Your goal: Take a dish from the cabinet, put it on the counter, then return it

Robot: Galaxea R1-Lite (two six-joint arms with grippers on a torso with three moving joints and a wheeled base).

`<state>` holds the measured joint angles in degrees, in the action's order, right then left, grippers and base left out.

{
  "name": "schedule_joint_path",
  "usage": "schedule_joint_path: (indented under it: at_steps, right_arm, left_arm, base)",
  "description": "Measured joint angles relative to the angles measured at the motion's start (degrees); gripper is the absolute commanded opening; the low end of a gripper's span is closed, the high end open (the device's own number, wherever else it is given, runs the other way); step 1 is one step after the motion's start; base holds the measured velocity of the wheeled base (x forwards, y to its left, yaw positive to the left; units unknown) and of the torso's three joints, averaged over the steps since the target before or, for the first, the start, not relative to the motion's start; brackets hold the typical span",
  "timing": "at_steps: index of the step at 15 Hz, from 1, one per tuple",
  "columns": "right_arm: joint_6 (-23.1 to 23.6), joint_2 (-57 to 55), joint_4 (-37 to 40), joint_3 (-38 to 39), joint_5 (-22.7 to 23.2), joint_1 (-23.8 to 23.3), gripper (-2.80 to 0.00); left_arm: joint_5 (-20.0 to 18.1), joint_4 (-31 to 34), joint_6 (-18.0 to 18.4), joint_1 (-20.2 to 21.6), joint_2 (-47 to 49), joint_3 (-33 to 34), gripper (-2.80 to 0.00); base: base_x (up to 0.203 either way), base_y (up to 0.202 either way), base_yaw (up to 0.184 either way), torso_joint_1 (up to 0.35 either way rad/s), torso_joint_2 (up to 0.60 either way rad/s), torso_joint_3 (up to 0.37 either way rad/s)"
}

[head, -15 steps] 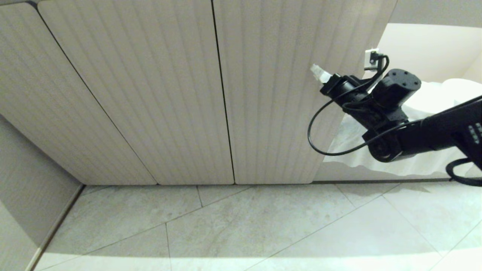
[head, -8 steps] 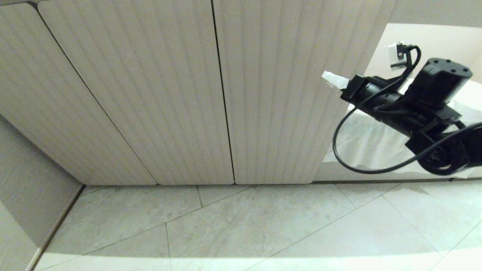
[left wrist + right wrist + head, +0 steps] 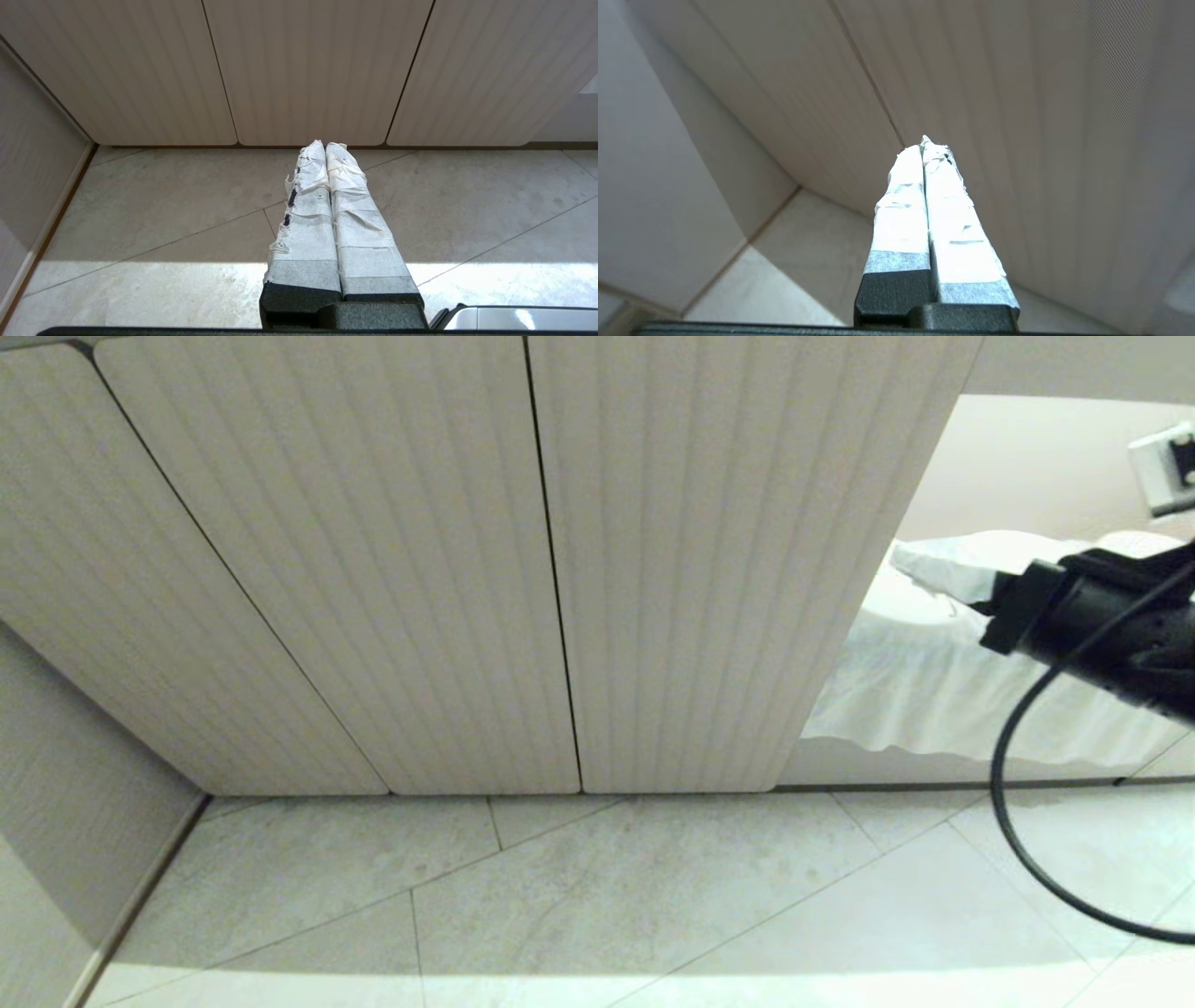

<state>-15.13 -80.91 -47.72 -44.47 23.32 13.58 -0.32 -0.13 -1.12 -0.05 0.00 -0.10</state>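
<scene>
Can't tell if this is the start or the end: the cabinet (image 3: 373, 569) doors are all closed, no dish or counter visible anywhere, right end effector (image 3: 924, 144) pinched together and empty off its right edge, left end effector (image 3: 325, 147) likewise together, low over the floor (image 3: 597, 896).

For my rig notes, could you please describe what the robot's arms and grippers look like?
Both grippers, left gripper and right gripper, have matte black bases and two long tapering fingers wrapped in wrinkled, fraying white tape. The right arm is glossy black, with a loose black cable looping beneath it.
</scene>
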Motion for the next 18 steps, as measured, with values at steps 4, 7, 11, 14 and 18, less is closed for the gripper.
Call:
schedule_joint_path:
  at_steps: [4, 7, 11, 14, 18]
  right_arm:
    - [5.5, 15.4, 11.9, 6.9, -0.1, -2.3, -2.8]
    - [7.5, 26.6, 20.5, 11.4, 0.0, -7.5, -2.8]
    - [10.9, 41.6, 25.4, 22.5, 0.0, -12.5, -2.8]
    - [15.3, 51.7, 25.7, 33.7, -4.1, -14.0, -2.8]
    - [18.0, 62.2, 28.0, 42.9, -14.8, -13.4, -2.8]
  left_arm:
    - [0.0, 0.0, 0.0, 0.0, 0.0, 0.0, -2.8]
    - [0.0, 0.0, 0.0, 0.0, 0.0, 0.0, -2.8]
    - [0.0, 0.0, 0.0, 0.0, 0.0, 0.0, -2.8]
    - [0.0, 0.0, 0.0, 0.0, 0.0, 0.0, -2.8]
    - [0.0, 0.0, 0.0, 0.0, 0.0, 0.0, -2.8]
  base:
    - [0.0, 0.0, 0.0, 0.0, 0.0, 0.0]
    - [0.0, 0.0, 0.0, 0.0, 0.0, 0.0]
    - [0.0, 0.0, 0.0, 0.0, 0.0, 0.0]
    - [0.0, 0.0, 0.0, 0.0, 0.0, 0.0]
    - [0.0, 0.0, 0.0, 0.0, 0.0, 0.0]
